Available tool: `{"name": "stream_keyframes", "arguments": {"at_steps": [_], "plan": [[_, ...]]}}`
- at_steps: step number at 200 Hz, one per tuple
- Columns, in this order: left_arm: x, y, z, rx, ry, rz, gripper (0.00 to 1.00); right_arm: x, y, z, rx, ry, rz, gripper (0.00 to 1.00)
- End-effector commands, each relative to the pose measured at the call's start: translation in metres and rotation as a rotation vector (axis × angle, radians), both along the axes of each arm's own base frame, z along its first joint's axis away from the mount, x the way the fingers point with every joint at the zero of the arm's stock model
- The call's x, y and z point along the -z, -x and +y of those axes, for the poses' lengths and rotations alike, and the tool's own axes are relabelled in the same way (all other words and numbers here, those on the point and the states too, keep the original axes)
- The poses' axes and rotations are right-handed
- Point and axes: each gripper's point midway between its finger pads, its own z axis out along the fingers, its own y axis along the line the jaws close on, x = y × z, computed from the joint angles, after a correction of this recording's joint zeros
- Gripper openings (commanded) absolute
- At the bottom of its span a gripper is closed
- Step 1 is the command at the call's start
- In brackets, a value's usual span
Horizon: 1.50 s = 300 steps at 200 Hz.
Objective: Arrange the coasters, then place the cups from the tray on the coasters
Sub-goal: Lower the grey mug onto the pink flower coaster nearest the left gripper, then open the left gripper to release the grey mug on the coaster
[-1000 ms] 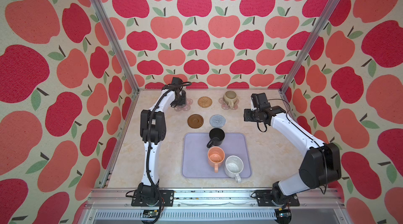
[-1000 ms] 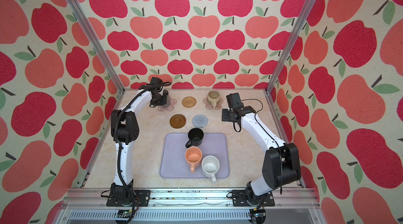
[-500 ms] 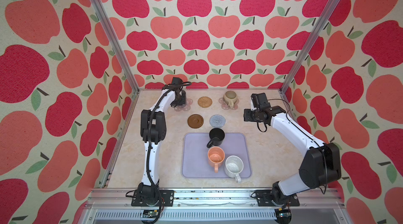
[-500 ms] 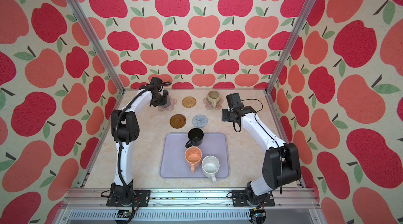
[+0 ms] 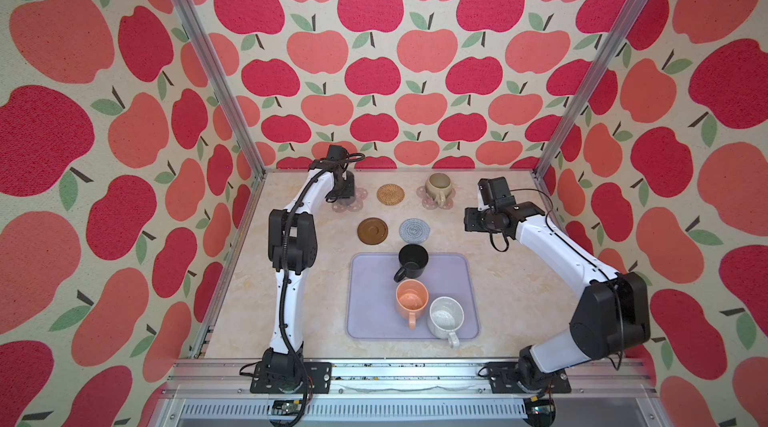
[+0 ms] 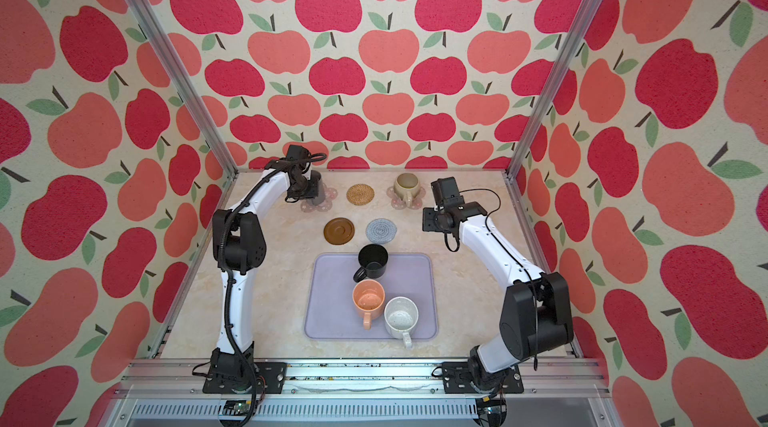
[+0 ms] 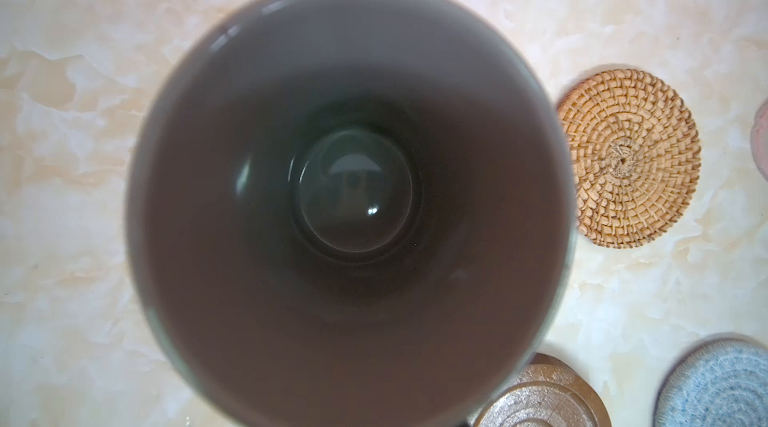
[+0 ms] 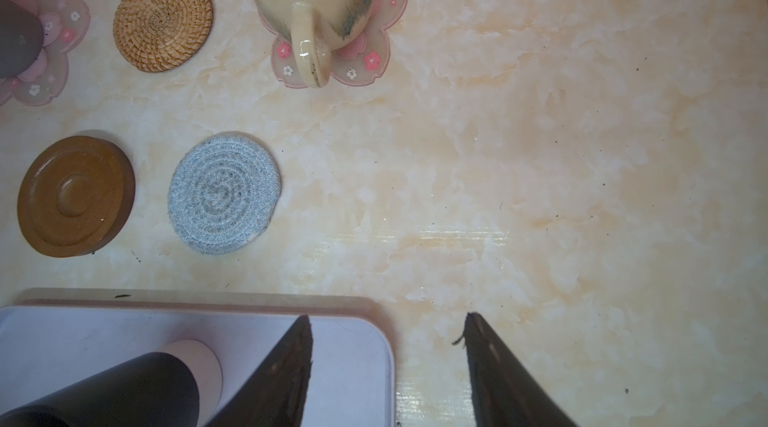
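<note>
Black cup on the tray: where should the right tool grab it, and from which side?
Probably the rim wall on its far-right side, coming down from above with one finger inside. The black cup stands upright, mouth open, at the tray's far edge. Its handle sticks out near-left, and the peach-orange cup crowds the near side. The right tool, open, hovers off that right side.

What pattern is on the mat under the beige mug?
Translucent pink mat dotted with tiny pink and white blossoms; clearest in the right wrist view.
</note>
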Motion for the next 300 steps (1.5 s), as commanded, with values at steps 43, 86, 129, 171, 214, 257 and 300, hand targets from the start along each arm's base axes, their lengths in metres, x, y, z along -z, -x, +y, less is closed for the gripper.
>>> {"name": "stream_keyframes", "arguments": {"at_steps": [43, 86, 129, 171, 214, 257, 300], "plan": [[0.003, -0.008, -0.007, 0.011, 0.009, -0.007, 0.2, -0.003, 0.001, 0.0, 0.012, -0.014, 0.015, 0.61], [-0.003, -0.013, -0.012, 0.012, 0.027, -0.036, 0.14, -0.004, 0.002, -0.001, 0.012, -0.01, 0.014, 0.61], [-0.014, -0.015, -0.014, 0.008, 0.012, -0.065, 0.09, -0.004, 0.002, -0.001, 0.011, -0.011, 0.012, 0.61], [-0.028, -0.015, -0.01, -0.014, -0.002, -0.092, 0.06, -0.002, 0.004, -0.002, 0.011, -0.007, 0.017, 0.61], [-0.025, -0.014, -0.008, -0.032, -0.009, -0.085, 0.06, 0.0, 0.005, -0.003, 0.013, -0.01, 0.019, 0.61], [-0.02, -0.013, -0.008, -0.046, 0.005, -0.067, 0.12, -0.002, 0.006, -0.003, 0.011, -0.01, 0.013, 0.61], [-0.021, -0.011, -0.005, -0.06, 0.002, -0.065, 0.24, -0.003, 0.007, -0.003, 0.013, -0.016, 0.012, 0.61]]}}
